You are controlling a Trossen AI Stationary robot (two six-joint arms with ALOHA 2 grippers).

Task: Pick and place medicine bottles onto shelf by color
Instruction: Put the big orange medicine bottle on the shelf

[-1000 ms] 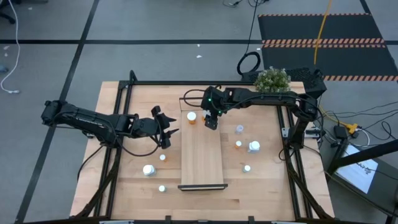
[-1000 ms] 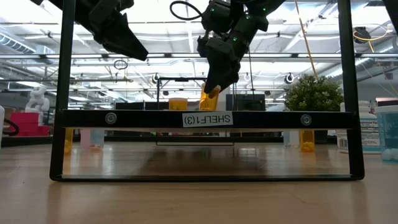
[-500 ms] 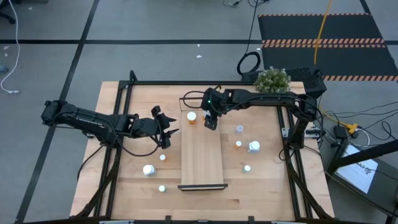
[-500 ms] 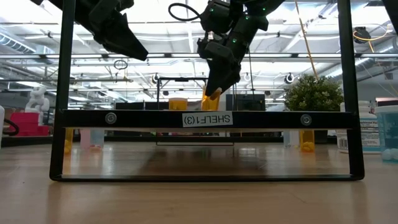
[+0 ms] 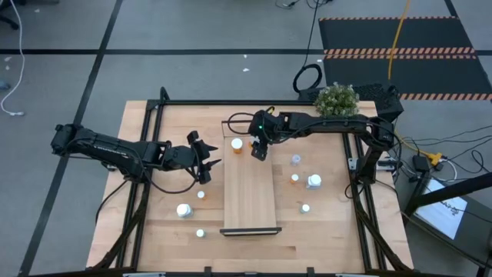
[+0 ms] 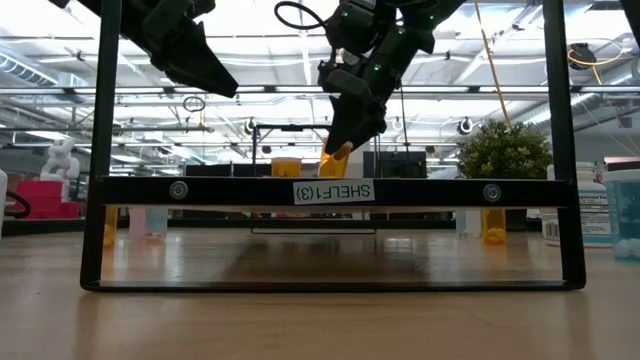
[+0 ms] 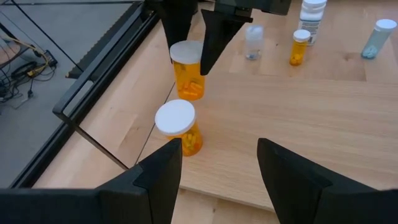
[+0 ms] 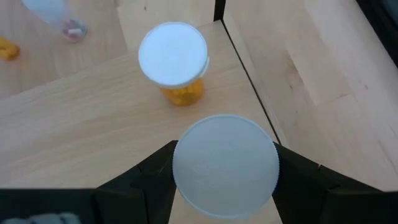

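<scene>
The right gripper (image 5: 260, 151) hangs over the far end of the shelf (image 5: 250, 201), its fingers (image 7: 214, 37) closed on an orange medicine bottle (image 7: 188, 70) held tilted, white cap up and leaning right. A second orange bottle (image 7: 179, 128) already stands on the shelf just beside it, so the held one looks due to go straight down next to it. The right arm is clearly the nearer. The left gripper (image 5: 204, 161) hovers left of the shelf with parted fingers holding nothing.

Count from above: two orange bottles at the shelf; three bottles on the desk to its left, four to its right.
</scene>
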